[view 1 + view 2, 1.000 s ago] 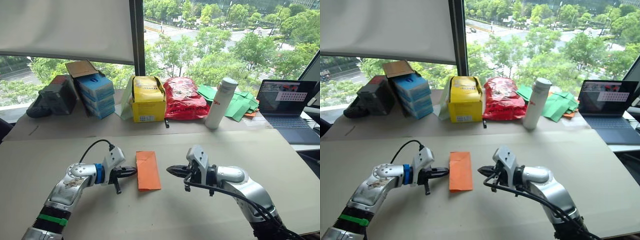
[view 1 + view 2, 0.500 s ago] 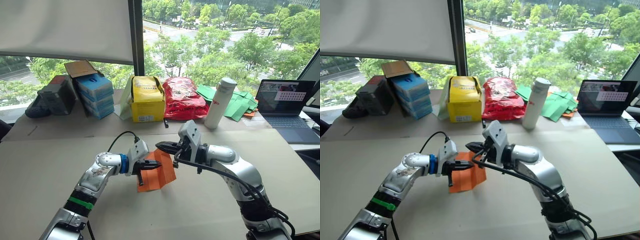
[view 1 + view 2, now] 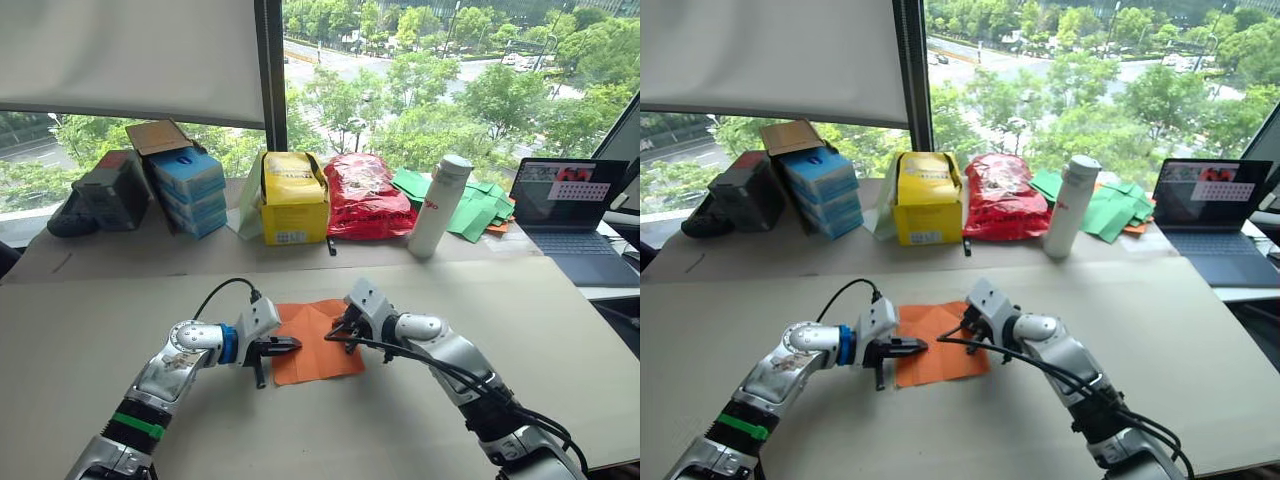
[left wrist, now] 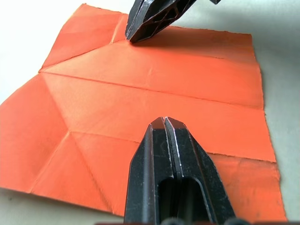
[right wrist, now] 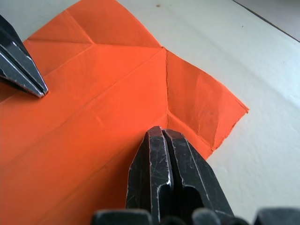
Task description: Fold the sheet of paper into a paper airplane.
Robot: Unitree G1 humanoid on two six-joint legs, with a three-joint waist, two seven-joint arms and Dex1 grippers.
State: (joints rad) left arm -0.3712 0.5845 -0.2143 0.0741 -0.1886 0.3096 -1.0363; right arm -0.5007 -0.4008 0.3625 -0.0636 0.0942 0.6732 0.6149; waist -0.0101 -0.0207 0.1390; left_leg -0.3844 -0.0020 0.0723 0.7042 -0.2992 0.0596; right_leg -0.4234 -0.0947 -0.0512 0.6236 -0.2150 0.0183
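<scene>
The sheet of paper (image 3: 318, 352) lies unfolded and flat on the table, bright orange, with a centre crease and diagonal creases at its corners. My left gripper (image 3: 293, 344) is shut, its tip resting on the sheet's left part (image 4: 165, 121). My right gripper (image 3: 333, 334) is shut too, and its tip presses on the sheet's right part near a creased corner (image 5: 161, 131). Nothing is held between either pair of fingers. In the left wrist view the right gripper's fingers (image 4: 150, 18) touch the far side of the sheet (image 4: 117, 93).
Along the back of the table stand blue boxes (image 3: 190, 188), a yellow box (image 3: 296, 200), a red bag (image 3: 364, 196), a white bottle (image 3: 440, 205), green folded papers (image 3: 480, 212) and an open laptop (image 3: 570, 208). Bare tabletop (image 3: 500, 300) surrounds the sheet.
The sheet, a narrow folded strip a second ago and then lifted half open between the grippers, now lies spread flat. My right gripper has come down onto it.
</scene>
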